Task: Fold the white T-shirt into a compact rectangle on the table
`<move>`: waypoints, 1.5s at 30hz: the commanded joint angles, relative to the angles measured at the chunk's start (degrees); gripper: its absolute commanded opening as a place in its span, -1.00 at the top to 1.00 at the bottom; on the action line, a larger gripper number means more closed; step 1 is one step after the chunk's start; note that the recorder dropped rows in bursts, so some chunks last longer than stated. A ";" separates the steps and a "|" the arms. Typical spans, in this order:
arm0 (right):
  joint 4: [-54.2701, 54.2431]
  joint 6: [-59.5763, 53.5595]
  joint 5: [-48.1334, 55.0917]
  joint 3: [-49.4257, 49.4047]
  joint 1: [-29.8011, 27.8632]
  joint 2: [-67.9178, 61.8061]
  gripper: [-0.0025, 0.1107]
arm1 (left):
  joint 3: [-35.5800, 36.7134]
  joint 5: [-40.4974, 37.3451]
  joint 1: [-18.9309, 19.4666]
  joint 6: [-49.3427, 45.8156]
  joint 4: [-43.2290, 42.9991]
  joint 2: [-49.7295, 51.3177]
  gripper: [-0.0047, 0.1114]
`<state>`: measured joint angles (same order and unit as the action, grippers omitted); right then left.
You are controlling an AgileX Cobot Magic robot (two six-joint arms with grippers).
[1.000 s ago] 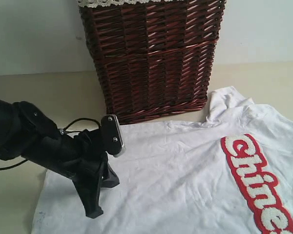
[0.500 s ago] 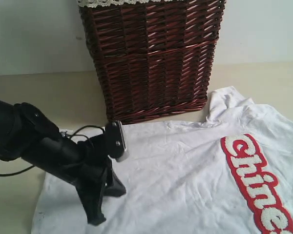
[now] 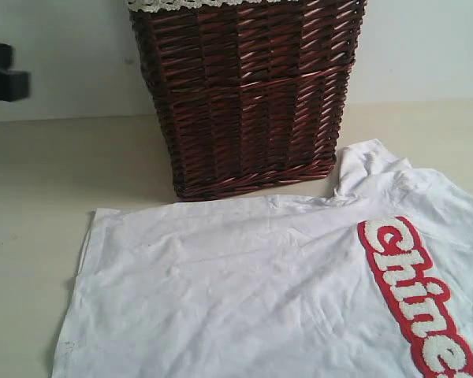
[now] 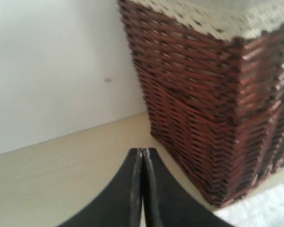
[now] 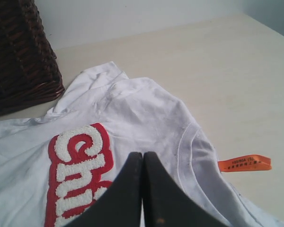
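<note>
Lifted clear of the shirt (image 3: 260, 291), the left gripper (image 4: 142, 152) now hangs over bare table (image 3: 31, 173) near the basket (image 3: 244, 94) — jaws pressed together, holding nothing. Nearest, the shirt lies spread out and unfolded on the table, its red-edged letters (image 3: 414, 303) running along the right side. The right gripper (image 5: 142, 156) sits above those letters, also closed and empty. An orange tag (image 5: 244, 163) lies on the table just beside the shirt's edge. Farther back, the shirt's far edge runs just beside the basket's foot — lace trim (image 3: 205, 4) on top, white wall behind.
</note>
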<state>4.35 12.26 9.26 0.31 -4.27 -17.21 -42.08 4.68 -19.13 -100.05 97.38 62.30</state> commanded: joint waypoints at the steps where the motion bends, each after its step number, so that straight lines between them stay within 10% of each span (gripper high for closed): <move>1: 0.28 -0.06 -0.61 -0.31 0.23 0.44 0.96 | 10.27 0.69 5.88 6.64 1.33 -15.32 0.92; 10: 0.28 -0.06 -0.61 -0.31 0.23 0.44 0.96 | 22.55 -19.38 10.10 10.52 -3.87 -12.06 0.92; 14: 0.28 -0.06 -0.61 -0.31 0.23 0.44 0.96 | 10.76 -48.51 10.40 31.70 -43.74 0.49 0.92; 18: 0.28 -0.06 -0.61 -0.31 0.23 0.44 0.96 | 0.47 -74.64 10.39 35.02 -57.40 16.96 0.92; 25: 0.28 -0.06 -0.61 -0.31 0.23 0.44 0.96 | -2.08 -65.18 10.39 21.78 -63.35 25.73 0.72; 32: 0.28 -0.06 -0.61 -0.31 0.23 0.44 0.96 | 1.91 -54.03 10.39 5.30 -62.45 25.73 -0.87; 45: 0.28 -0.06 -0.61 -0.31 0.23 0.44 0.96 | 5.38 -41.83 -2.01 2.79 -68.81 36.61 -0.89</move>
<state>4.35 12.26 9.26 0.31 -4.27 -17.21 -36.79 -38.10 -19.99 -97.53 30.39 97.65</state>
